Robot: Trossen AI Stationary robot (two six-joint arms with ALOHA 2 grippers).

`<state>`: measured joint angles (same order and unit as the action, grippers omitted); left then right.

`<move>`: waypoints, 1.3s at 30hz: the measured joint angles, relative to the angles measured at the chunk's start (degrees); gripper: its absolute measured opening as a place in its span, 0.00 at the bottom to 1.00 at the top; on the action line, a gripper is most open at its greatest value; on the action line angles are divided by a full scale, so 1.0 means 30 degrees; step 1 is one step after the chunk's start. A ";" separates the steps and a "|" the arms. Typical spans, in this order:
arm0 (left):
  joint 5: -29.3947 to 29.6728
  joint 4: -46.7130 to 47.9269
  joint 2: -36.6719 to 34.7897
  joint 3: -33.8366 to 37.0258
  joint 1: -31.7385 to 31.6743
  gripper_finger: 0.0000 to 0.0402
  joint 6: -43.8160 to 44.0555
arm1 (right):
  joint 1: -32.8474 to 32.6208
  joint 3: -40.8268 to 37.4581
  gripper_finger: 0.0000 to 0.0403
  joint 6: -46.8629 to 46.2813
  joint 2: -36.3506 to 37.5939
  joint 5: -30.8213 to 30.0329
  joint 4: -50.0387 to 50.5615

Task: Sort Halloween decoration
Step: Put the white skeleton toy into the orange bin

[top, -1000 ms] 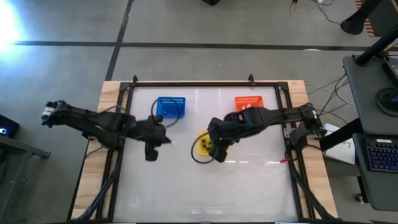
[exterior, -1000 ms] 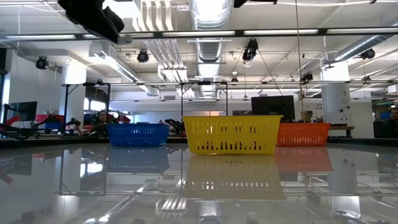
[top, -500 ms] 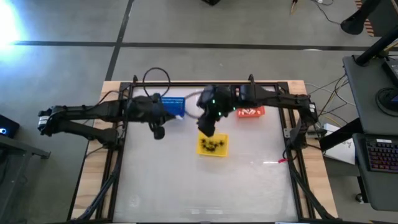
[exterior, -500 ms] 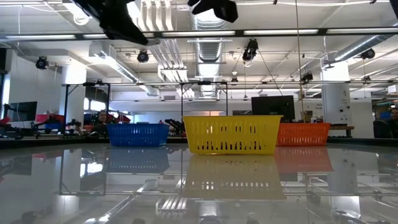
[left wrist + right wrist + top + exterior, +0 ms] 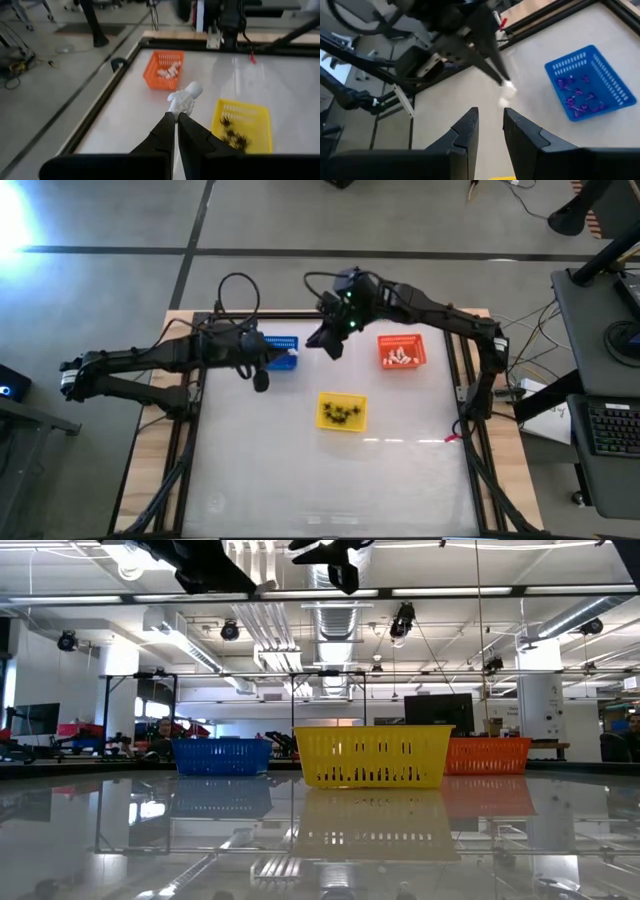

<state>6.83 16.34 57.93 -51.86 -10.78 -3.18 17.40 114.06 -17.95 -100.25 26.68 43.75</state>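
Observation:
My left gripper (image 5: 176,116) hovers beside the blue basket (image 5: 280,352), shut on a white trinket (image 5: 184,97) that is also seen in the right wrist view (image 5: 507,88). My right gripper (image 5: 490,125) is open with nothing between its fingers. It hangs high between the blue basket and the orange basket (image 5: 402,352), near the far edge (image 5: 330,345). The blue basket holds purple trinkets (image 5: 580,97). White ones (image 5: 167,71) lie in the orange basket. Black spider-like ones (image 5: 342,413) lie in the yellow basket (image 5: 342,398). My left gripper pinches the near end of the white trinket (image 5: 176,106) between its two fingertips. The fingers slant down and point toward the table's right side. The rest of the trinket sticks out beyond the tips, lifted clear of the table.
The three baskets stand in the far half of the glossy white tabletop (image 5: 330,480), inside a black frame (image 5: 300,314). The near half shows bare. In the low view both arms hang above the basket tops.
My right gripper has gone from over the yellow basket toward the far edge and risen, and now hangs between the blue and orange baskets. My left gripper has moved toward the far edge, up beside the blue basket, still shut on the white trinket.

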 joint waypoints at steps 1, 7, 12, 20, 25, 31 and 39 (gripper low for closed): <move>0.0000 -0.0245 0.0000 0.0000 -0.0050 0.00 -0.0084 | 0.0205 -0.0035 0.20 0.0014 -0.0020 0.0119 -0.0027; 0.0004 -0.1627 0.0000 0.0000 -0.0261 0.00 -0.0356 | 0.1013 -0.0247 0.20 0.0440 -0.0350 0.0995 -0.0240; 0.0000 -0.1909 0.0000 0.0000 -0.0388 0.00 -0.0562 | 0.1185 -0.0247 0.20 0.0248 -0.0967 0.2440 -0.1038; -0.0248 -0.1807 0.0036 0.0000 -0.0431 0.00 -0.0589 | 0.1214 -0.0247 0.20 -0.0271 -0.1384 0.2781 -0.2099; -0.0287 -0.1822 0.0036 0.0000 -0.0504 0.00 -0.0632 | 0.1214 -0.0247 0.20 -0.0391 -0.1399 0.2781 -0.2127; -0.0306 -0.1843 0.0036 0.0000 -0.0509 0.00 -0.0792 | 0.1214 -0.0332 0.20 -0.0525 -0.1406 0.2675 -0.2122; -0.0605 -0.2056 0.0036 0.0005 -0.0599 0.00 -0.1166 | 0.1214 -0.0521 0.20 -0.1039 -0.1406 0.2628 -0.2594</move>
<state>5.02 10.17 58.04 -51.84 -12.58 -6.68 21.04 112.50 -21.07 -104.47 34.57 35.97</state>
